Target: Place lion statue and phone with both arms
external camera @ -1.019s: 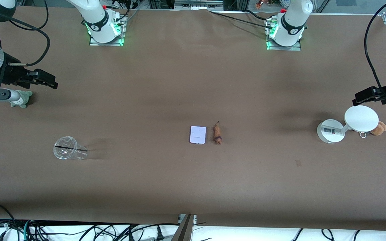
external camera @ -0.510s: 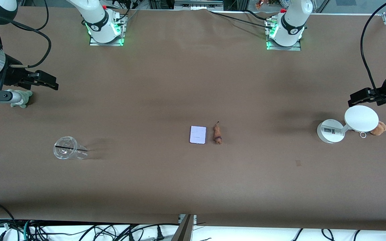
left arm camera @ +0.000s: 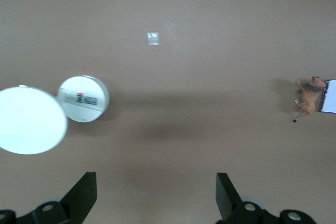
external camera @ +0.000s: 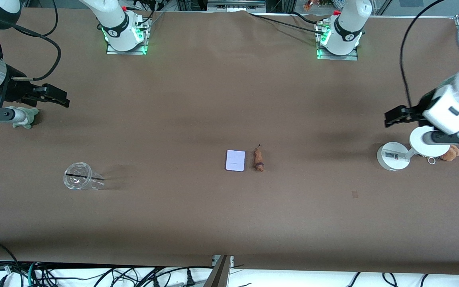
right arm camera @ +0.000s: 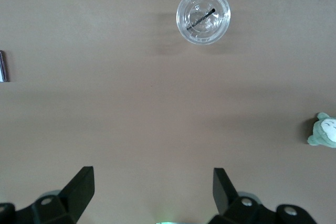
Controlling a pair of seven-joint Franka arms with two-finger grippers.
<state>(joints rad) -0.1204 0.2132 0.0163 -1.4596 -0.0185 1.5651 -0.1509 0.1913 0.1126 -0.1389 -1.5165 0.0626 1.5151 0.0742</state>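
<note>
The phone [external camera: 235,160], a flat pale lavender rectangle, lies on the brown table near its middle. The lion statue [external camera: 259,159], a tiny reddish-brown figurine with a thin dark tail, lies beside it toward the left arm's end. They are close but apart. The left wrist view shows the lion [left arm camera: 308,98] and an edge of the phone [left arm camera: 330,96]. My left gripper [external camera: 391,118] is open and empty [left arm camera: 155,187], up over bare table beside the white stand. My right gripper [external camera: 64,99] is open and empty [right arm camera: 152,182], up over bare table at the right arm's end.
A white round-based stand [external camera: 391,156] with a disc [external camera: 422,146] stands at the left arm's end, an orange-brown plush [external camera: 451,152] beside it. A clear plastic cup [external camera: 81,181] stands upright, and a grey-green plush [external camera: 25,118] sits under the right arm.
My left arm has swung in from the table's end toward the middle, its gripper now past the white stand. The right arm has barely moved. Phone and lion lie as before.
</note>
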